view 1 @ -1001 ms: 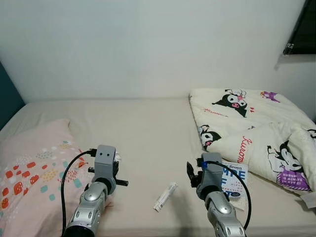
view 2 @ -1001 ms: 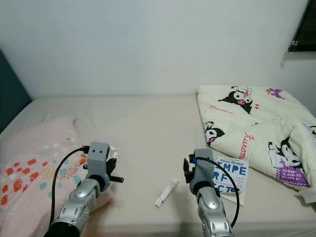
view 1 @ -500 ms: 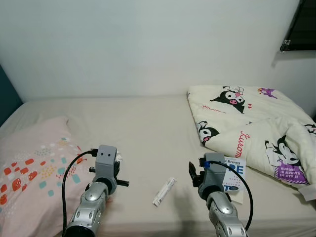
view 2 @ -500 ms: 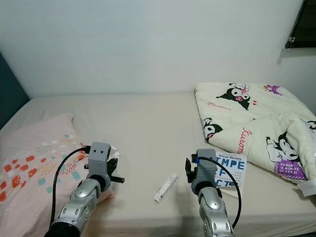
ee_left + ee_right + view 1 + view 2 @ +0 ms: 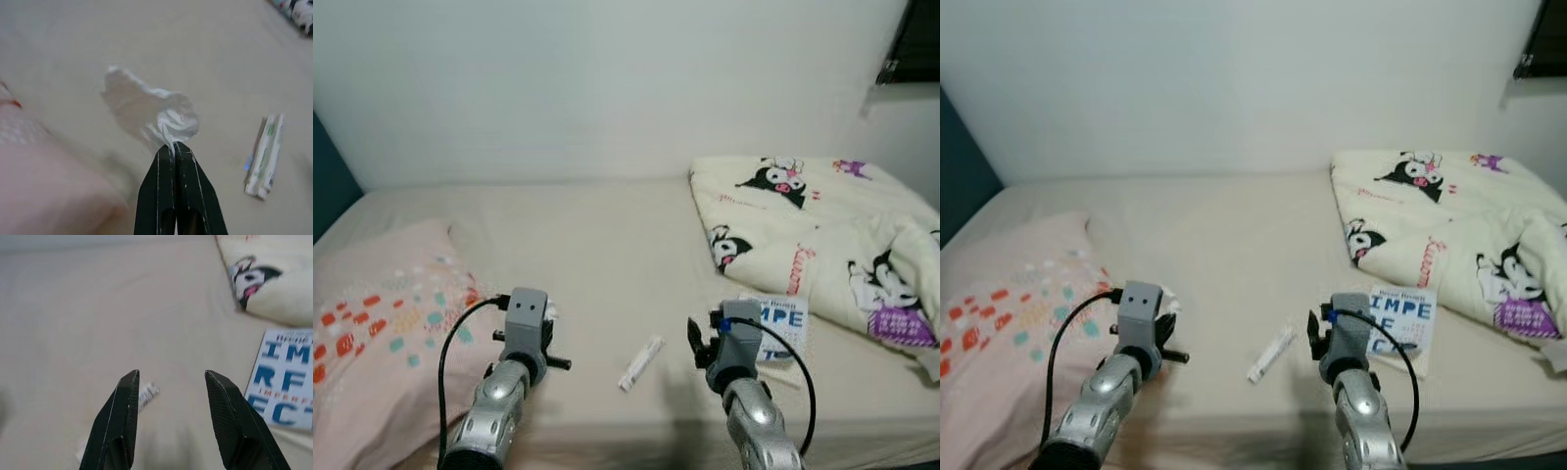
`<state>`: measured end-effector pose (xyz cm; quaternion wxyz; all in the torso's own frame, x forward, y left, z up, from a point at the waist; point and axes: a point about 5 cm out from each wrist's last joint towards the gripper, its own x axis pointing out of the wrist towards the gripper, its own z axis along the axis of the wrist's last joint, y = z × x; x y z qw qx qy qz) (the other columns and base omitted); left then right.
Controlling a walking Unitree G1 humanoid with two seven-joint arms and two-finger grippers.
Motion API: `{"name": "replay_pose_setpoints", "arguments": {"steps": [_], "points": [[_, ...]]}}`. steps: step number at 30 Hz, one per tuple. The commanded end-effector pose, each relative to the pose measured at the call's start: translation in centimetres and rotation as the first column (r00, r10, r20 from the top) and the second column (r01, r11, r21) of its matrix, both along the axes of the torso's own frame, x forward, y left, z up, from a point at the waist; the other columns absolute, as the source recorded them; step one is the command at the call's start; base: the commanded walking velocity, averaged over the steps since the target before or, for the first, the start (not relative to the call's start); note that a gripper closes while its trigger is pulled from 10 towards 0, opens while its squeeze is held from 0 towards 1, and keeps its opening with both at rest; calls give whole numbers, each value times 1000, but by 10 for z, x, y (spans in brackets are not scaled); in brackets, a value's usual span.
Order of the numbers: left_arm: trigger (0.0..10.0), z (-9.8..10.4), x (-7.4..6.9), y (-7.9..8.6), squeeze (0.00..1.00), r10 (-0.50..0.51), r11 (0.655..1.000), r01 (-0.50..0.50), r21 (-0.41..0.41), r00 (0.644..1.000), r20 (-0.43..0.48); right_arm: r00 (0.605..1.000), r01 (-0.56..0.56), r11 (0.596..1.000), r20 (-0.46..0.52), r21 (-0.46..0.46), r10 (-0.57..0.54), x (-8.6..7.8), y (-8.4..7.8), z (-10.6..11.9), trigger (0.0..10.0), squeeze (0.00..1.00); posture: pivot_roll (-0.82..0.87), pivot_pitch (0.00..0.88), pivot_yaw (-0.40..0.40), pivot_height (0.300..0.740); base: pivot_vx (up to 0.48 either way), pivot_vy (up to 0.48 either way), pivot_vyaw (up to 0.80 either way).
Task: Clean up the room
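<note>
My left gripper (image 5: 172,145) is shut on a crumpled white tissue (image 5: 149,111), held a little above the beige bed sheet (image 5: 597,255) beside the pink pillow (image 5: 382,323). A small white tube (image 5: 640,362) lies on the sheet between my two arms; it is also in the left wrist view as the tube (image 5: 264,154). My right gripper (image 5: 171,382) stands open over the sheet, with the tube (image 5: 146,394) just beyond its fingertips and a white book with blue letters (image 5: 286,382) to its side. In the eye views the book (image 5: 781,323) lies by the blanket.
A cream cartoon-print blanket (image 5: 822,235) is heaped on the bed's right side. A white wall (image 5: 607,88) runs behind the bed. The bed's front edge (image 5: 1263,421) lies just below my arms. A dark headboard (image 5: 328,176) stands at the far left.
The camera has shifted and tipped slightly, so the bed's front edge now shows. Both arms have moved a little lower; the tissue stays pinched in the left gripper.
</note>
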<state>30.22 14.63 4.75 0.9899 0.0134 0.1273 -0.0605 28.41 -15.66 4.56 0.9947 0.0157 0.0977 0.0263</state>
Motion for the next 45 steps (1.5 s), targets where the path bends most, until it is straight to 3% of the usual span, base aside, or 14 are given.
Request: {"name": "replay_pose_setpoints", "arguments": {"steps": [1, 12, 20, 23, 25, 27, 30, 34, 39, 42, 45], "points": [[10000, -2, -1, 2, 0, -2, 1000, 3, 17, 1000, -9, 1000, -3, 1000, -1, 6, 3, 0, 3, -1, 10000, 0, -27, 24, 27, 619, 0, 0, 0], [10000, -2, -3, 3, 0, -9, 1000, 9, 24, 1000, -6, 1000, -14, 1000, -2, 14, 14, 3, 6, 1, 10000, 0, -20, 35, 28, 619, 0, 0, 0], [10000, 7, -5, 8, 0, -35, 999, 33, 30, 998, 50, 998, -64, 998, 8, 10, 64, 18, 19, 8, 10000, 0, -7, 63, 19, 594, 0, 0, 0], [10000, 20, -10, 13, 0, -77, 997, 73, 32, 989, 129, 994, -106, 994, -2, 31, 107, 26, 26, 10, 10000, 0, 15, 122, -18, 589, 0, 0, 0], [10000, 20, -10, 13, 0, -77, 997, 73, 32, 989, 129, 994, -106, 994, -2, 31, 107, 26, 26, 10, 10000, 0, 15, 122, -18, 589, 0, 0, 0], [10000, 34, -16, 24, 0, -79, 996, 70, 49, 976, 205, 988, -156, 987, -11, 29, 156, 34, 34, 12, 10000, 0, 35, 159, -43, 584, 0, 0, 0], [10000, 42, -20, 32, 0, -67, 997, 56, 50, 968, 244, 982, -189, 982, -7, 27, 189, 39, 40, 15, 10000, 0, 48, 186, -61, 584, 0, 0, 0], [10000, 69, -28, 50, 0, -62, 996, 38, 76, 940, 336, 965, -261, 964, 9, 44, 261, 57, 58, 30, 10000, 0, 74, 218, -87, 584, 0, 0, 0], [10000, 79, -33, 52, 0, -95, 994, 66, 93, 929, 357, 960, -281, 959, -7, 30, 281, 64, 64, 34, 10000, 0, 96, 246, -105, 584, 0, 0, 0], [10000, 94, -46, 46, 0, -204, 978, 173, 117, 908, 367, 946, -321, 947, -44, 8, 321, 73, 73, 40, 10000, 0, 120, 271, -122, 584, 0, 0, 0], [10000, 96, -50, 45, 0, -227, 973, 195, 123, 903, 365, 943, -329, 944, -49, 8, 329, 74, 75, 41, 10000, 0, 122, 273, -123, 584, 0, 0, 0]]}}
